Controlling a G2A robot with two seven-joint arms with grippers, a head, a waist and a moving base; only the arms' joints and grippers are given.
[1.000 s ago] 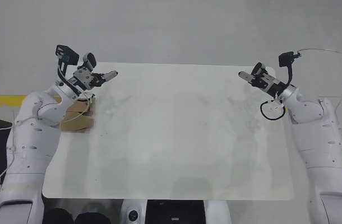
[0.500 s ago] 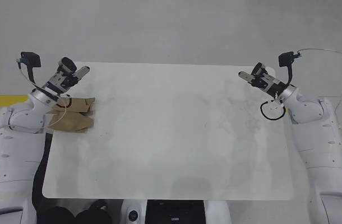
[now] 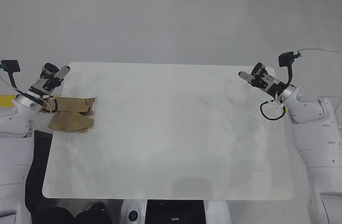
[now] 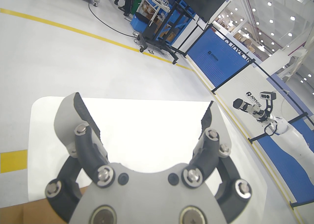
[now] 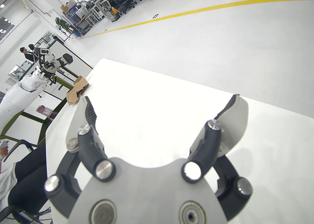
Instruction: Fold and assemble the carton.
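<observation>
Cardboard carton (image 3: pixel 73 113): flat at the table's (image 3: pixel 171 140) left edge.
Left gripper (image 3: pixel 61 70): spread wide, empty, just past the carton, pointing away.
Right gripper (image 3: pixel 244 74): spread wide, empty, opposite corner, well apart.
Nearer arm: left.

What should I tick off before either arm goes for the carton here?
1. Left gripper open, nothing held: ok.
2. Right gripper open, nothing held: ok.
3. Carton lying flat, not yet folded: ok.
4. Carton fully on the table: not ok, it seems to overhang the left edge.
5. A gripper above the carton: not ok. The left gripper is past it by the far left corner, and the right gripper is by the far right corner.
6. Which carton face is up: cannot tell.
</observation>
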